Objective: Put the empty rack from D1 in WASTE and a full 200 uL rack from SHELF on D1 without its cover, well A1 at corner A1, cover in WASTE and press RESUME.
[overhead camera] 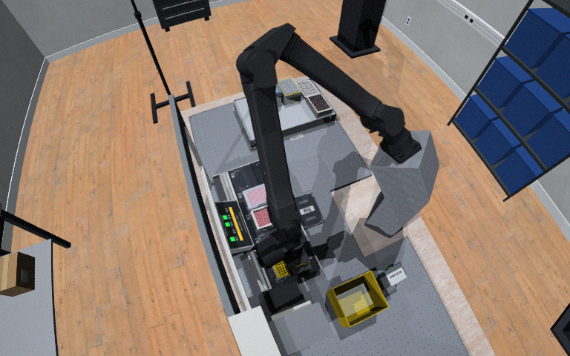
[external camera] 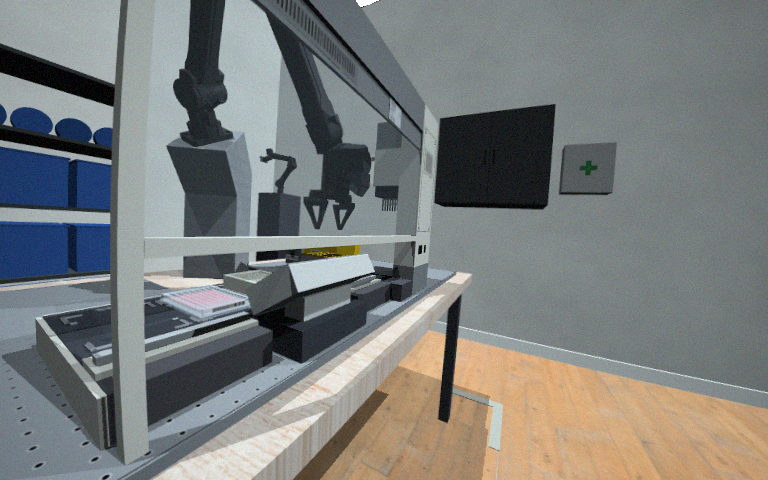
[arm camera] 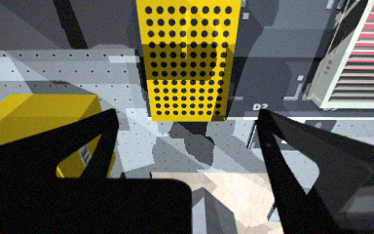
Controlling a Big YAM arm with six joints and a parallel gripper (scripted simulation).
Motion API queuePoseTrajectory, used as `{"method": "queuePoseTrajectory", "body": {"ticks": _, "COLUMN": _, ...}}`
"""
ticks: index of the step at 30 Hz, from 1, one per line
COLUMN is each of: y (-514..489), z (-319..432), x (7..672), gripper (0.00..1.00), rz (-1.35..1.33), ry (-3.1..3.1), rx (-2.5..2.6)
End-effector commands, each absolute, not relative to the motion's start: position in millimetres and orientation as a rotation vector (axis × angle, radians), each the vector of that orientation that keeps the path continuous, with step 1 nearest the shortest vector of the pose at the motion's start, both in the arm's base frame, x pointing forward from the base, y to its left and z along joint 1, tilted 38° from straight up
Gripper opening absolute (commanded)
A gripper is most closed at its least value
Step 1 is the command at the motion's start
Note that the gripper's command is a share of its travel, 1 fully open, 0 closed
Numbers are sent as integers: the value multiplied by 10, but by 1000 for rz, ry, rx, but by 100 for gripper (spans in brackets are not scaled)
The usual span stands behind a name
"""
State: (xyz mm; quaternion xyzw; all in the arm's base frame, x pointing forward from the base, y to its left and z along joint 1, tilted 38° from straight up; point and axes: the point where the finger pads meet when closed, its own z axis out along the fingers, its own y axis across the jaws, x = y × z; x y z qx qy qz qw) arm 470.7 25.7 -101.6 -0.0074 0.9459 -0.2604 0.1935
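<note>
The empty yellow tip rack [overhead camera: 280, 269] [arm camera: 187, 63] sits on deck position D1, its holes dark and its cover off. My gripper [arm camera: 187, 116] [external camera: 329, 217] is open and empty. It hangs above the front edge of the deck, just in front of the rack and well above it. The yellow waste bin [overhead camera: 334, 297] [arm camera: 44, 112] stands to the left of the rack in the wrist view, beside my left finger. Several tip racks [overhead camera: 319, 102] stand on the shelf unit at the far end of the table. The box with the RESUME key [overhead camera: 395, 276] stands next to the bin.
The reservoir [arm camera: 351, 73] [overhead camera: 262, 217] with pink troughs sits two positions along from the rack, past the empty D2 [arm camera: 260, 106]. The pink well plate [overhead camera: 255, 195] [external camera: 203, 300] lies beyond it. The handler's panel [overhead camera: 233, 226] shows a lit yellow strip. Nest RG [overhead camera: 306, 210] is beside the arm.
</note>
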Motion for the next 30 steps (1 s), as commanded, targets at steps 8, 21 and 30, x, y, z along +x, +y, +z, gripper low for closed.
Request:
{"method": "queuePoseTrajectory", "body": {"ticks": 8, "y": 160, "z": -1108, "x": 4867, "gripper": 100, "rz": -725, "ry": 2636, "rx": -19}}
{"method": "queuePoseTrajectory", "body": {"ticks": 21, "y": 63, "z": -1262, "x": 4914, "gripper": 100, "rz": -728, "ry": 2639, "rx": -21}}
{"method": "queuePoseTrajectory", "body": {"ticks": 30, "y": -13, "z": -1382, "x": 4966, "gripper": 100, "rz": -728, "ry": 2639, "rx": -21}}
